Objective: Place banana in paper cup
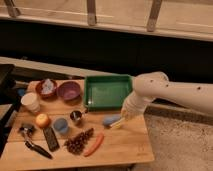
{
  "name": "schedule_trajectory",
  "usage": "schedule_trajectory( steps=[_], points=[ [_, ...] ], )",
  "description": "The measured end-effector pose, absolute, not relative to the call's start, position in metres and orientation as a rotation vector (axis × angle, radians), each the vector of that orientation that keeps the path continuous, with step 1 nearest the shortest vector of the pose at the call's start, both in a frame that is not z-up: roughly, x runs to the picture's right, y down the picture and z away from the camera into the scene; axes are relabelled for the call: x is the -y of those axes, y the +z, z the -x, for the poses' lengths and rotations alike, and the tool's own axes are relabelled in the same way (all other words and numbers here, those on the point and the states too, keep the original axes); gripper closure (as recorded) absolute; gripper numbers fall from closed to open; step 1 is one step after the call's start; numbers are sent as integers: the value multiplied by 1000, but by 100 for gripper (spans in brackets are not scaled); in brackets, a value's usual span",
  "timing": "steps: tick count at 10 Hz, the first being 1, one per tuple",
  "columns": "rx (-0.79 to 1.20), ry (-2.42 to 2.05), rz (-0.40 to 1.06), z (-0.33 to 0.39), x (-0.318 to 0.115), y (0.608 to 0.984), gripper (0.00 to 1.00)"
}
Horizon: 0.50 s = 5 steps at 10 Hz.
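The white arm reaches in from the right, and my gripper (121,119) hangs over the table's right-middle, just in front of the green tray (107,91). It is shut on the banana (118,125); only a short pale yellow end shows below the gripper, next to a blue sponge (110,120). The paper cup (31,102) stands upright at the table's far left, well away from the gripper.
A purple bowl (69,91) and a red bowl (47,88) sit at the back left. A metal cup (76,117), a blue cup (61,126), an orange fruit (42,120), dark grapes (79,141), a carrot (94,144) and black tools (49,139) lie between.
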<state>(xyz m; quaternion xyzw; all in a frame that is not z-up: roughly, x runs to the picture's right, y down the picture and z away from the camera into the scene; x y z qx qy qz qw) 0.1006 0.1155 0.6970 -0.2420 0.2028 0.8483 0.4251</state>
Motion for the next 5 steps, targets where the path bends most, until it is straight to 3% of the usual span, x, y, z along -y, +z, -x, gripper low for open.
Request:
schedule_trajectory(
  steps=[2, 5],
  points=[
    [-436, 2089, 574, -79, -91, 688, 100],
    [-438, 2088, 572, -80, -92, 689, 100]
  ],
)
